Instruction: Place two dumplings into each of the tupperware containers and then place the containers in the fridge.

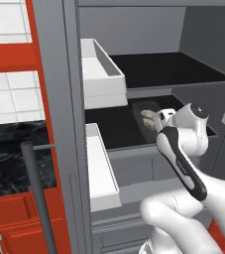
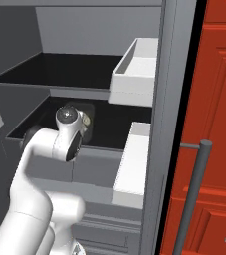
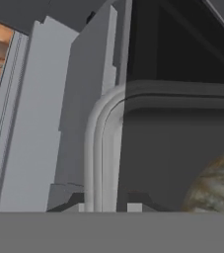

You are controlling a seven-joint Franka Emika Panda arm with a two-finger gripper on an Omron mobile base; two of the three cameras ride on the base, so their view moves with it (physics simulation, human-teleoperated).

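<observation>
Grey tray [image 1: 144,119] with a dumpling [image 1: 148,116] inside sits at the dark fridge shelf [image 1: 119,131] – gripper [image 1: 159,120] clamped on its rim, apparently to set it down level inside the fridge [image 1: 69,99].

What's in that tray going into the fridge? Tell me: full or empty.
Not empty. The tray over the dark shelf holds at least one dumpling; the hand view shows it too. The claw hides the rest, so the count is unclear.

The fridge [image 1: 203,94] stands open in front of the arm. A tray [image 1: 142,121] sits on its lower shelf [image 1: 116,131], under the upper shelf [image 1: 158,69]. A dumpling [image 1: 148,117] lies in the tray. Two door bins [image 1: 101,74] hang on the left, one above the other.
</observation>
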